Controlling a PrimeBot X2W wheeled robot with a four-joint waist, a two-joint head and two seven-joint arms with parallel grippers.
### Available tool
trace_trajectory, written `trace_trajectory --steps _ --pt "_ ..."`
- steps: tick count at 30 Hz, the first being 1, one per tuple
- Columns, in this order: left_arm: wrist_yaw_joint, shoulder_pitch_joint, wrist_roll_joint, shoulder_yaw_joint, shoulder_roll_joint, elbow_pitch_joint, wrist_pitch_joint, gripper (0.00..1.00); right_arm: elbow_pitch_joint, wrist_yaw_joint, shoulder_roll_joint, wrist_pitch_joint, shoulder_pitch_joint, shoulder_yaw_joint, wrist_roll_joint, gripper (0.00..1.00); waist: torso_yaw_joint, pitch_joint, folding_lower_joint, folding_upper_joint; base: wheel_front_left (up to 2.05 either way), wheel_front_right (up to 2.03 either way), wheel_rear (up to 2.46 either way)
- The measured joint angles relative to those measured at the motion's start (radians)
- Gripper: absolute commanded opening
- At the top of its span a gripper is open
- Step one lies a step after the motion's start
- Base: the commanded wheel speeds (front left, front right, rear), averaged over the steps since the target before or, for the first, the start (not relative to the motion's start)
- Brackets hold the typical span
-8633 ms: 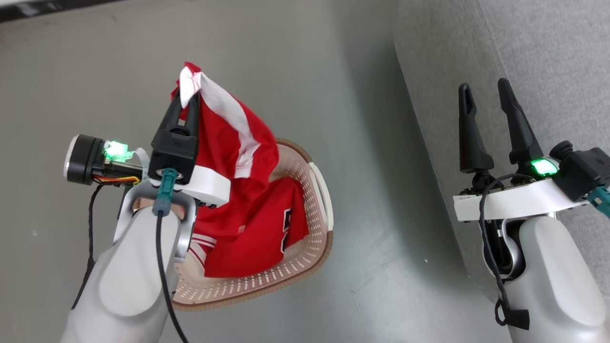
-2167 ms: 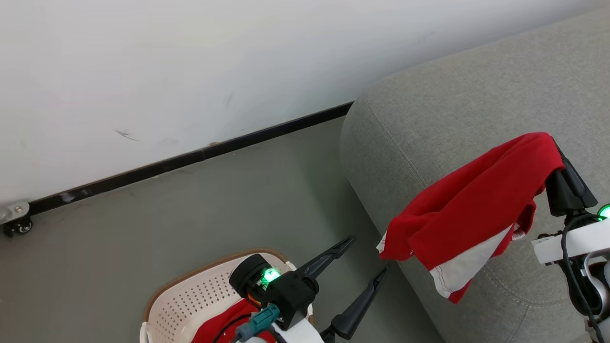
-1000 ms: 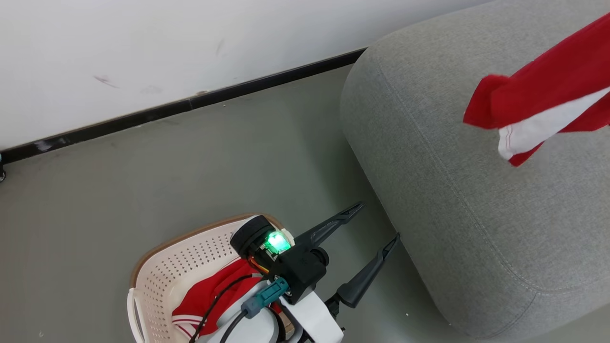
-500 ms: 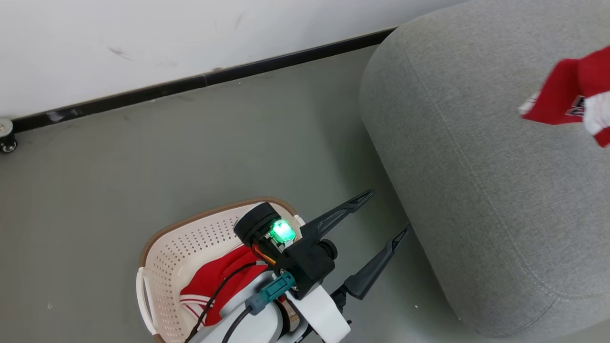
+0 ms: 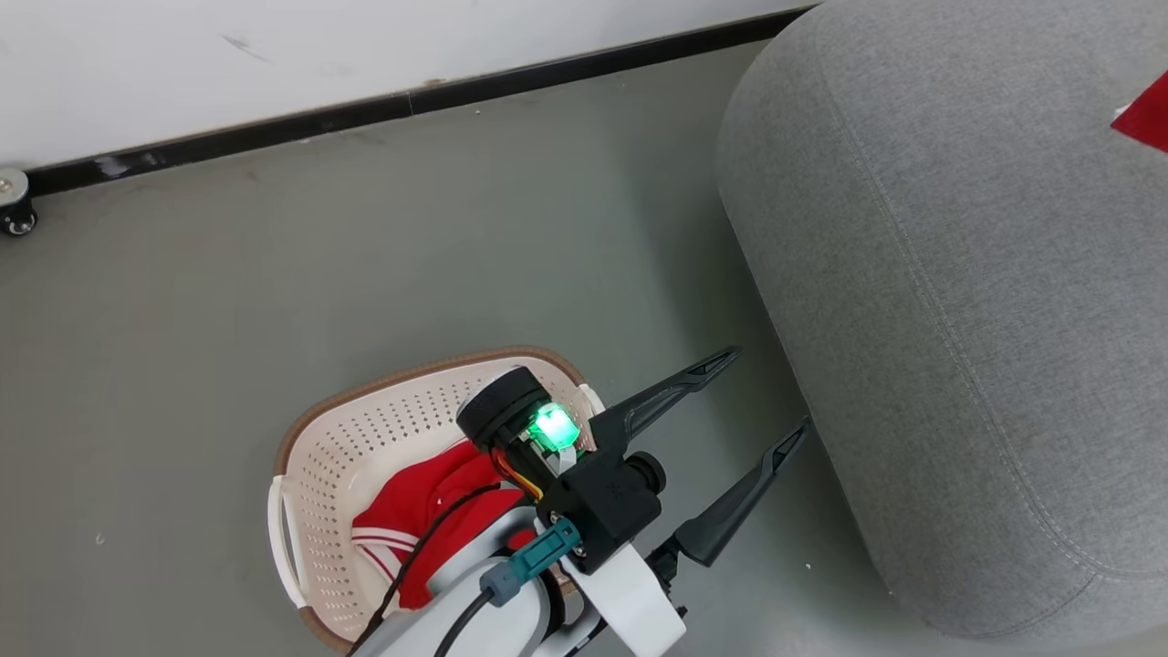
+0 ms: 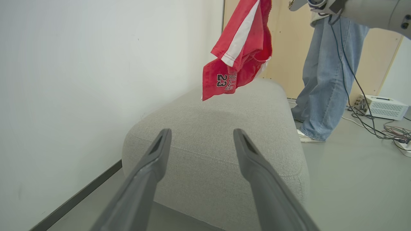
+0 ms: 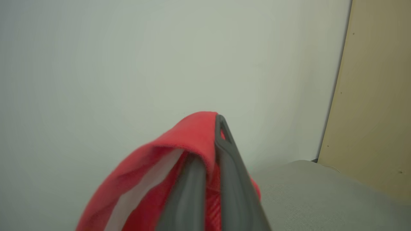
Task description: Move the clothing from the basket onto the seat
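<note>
My right gripper is shut on red clothing with a white stripe. That clothing hangs in the air above the grey seat, printed with a black-and-white 23. In the head view a corner of it shows at the right edge, over the seat. A second red garment with white trim lies in the cream basket on the floor. My left gripper stands open and empty between basket and seat, its fingers pointing at the seat's end.
A person in blue jeans stands beyond the seat's far end. A white box and cables lie on the floor there. A white wall with a black baseboard runs behind; a caster wheel sits at the left.
The head camera has shifted. The red garment in my right gripper has travelled right over the seat, almost out of the head view. My left gripper has opened by the basket.
</note>
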Motion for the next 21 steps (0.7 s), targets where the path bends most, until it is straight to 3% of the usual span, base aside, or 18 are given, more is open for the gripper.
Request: trace_trajectory --steps 6,14,21 --pt "0.000 -0.018 0.006 0.000 0.003 -0.014 0.007 1.00 0.061 0.000 -0.011 -0.024 0.013 -0.033 0.000 0.00 0.003 0.025 0.0000 0.0000 0.00 0.00 0.00" --pt "0.000 -0.033 0.009 -0.002 0.009 -0.022 0.018 1.00 0.152 0.000 0.103 -0.051 0.103 -0.004 0.018 0.00 0.006 0.061 0.0000 0.0000 0.00 0.00 0.00" --pt "0.000 -0.039 0.012 -0.002 0.012 -0.030 0.019 1.00 0.189 0.000 0.141 -0.063 0.128 0.025 0.017 0.00 0.008 0.081 0.0000 0.0000 0.00 0.00 0.00"
